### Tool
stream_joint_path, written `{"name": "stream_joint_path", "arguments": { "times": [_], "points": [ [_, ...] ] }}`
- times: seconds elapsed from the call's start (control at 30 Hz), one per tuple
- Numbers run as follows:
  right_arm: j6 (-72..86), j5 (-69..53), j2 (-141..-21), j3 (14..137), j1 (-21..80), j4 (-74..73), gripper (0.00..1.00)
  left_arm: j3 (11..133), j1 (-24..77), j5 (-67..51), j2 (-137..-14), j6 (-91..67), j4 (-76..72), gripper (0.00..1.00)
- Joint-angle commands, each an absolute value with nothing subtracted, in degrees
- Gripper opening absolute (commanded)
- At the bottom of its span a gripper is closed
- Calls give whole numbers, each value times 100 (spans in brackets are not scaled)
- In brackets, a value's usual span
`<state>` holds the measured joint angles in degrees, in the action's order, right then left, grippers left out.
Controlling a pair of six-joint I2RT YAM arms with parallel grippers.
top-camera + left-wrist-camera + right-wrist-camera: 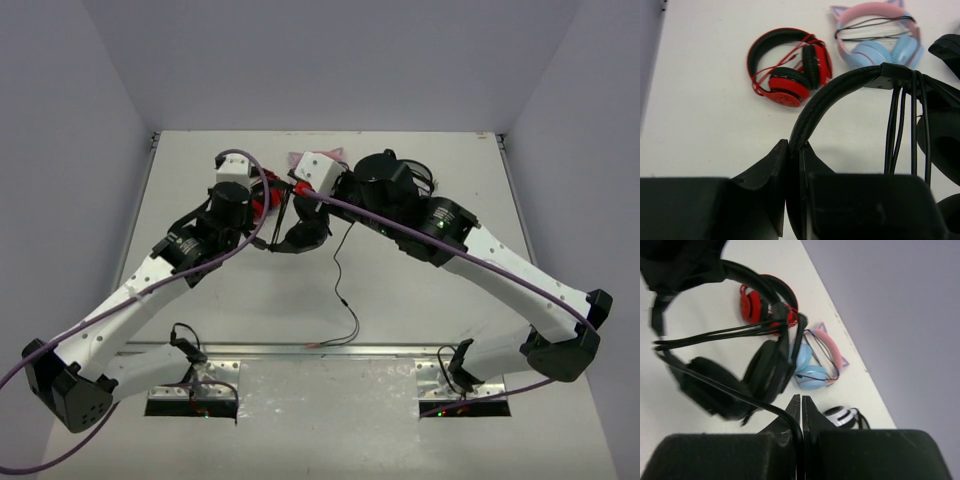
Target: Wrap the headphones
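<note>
From above, the two arms meet over the middle of the worktop (430, 300) with the headphones (300, 235) held up between them. Most of that pair is hidden by the wrists. This is the only view that shows the free run of the cable (336, 270), which drops from the headphones and trails across the worktop towards the near edge.

The left wrist camera shows the grip that the overhead view hides. The left gripper (794, 150) is pressed together on the black headband (840, 87), which arches up and to the right from between the fingers. Several turns of cable lie over the headband near its far end and hang down beside one ear cup. Beyond them on the worktop lie a red-and-black pair (787, 67) with its red lead looped over it, and a pink-and-blue pair (880, 35) with cat ears.

The right wrist camera shows the right gripper (801, 402) nearly closed, pinching a single strand of the cable just below the ear cups. Strands of cable cross the span of the headband. This view also shows a white-and-black pair (840, 415), which lies near the far edge of the worktop.
</note>
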<state>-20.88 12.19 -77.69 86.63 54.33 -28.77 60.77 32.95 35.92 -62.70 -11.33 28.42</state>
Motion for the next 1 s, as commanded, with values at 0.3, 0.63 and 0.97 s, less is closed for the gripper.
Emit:
{"name": "stream_joint_path", "arguments": {
  "times": [0.3,0.63,0.97],
  "points": [
    [-3104,2856,-8437,9745,4527,-1687,8,5695,4191,1749,-5081,-229,1749,0],
    [-2479,2172,-8833,10248,4017,-1846,15,5686,4289,1494,-4817,-229,1863,0],
    [-1503,862,-8562,9617,3129,-1979,1,5546,4289,1151,-4324,-272,1653,0]
  ]
}}
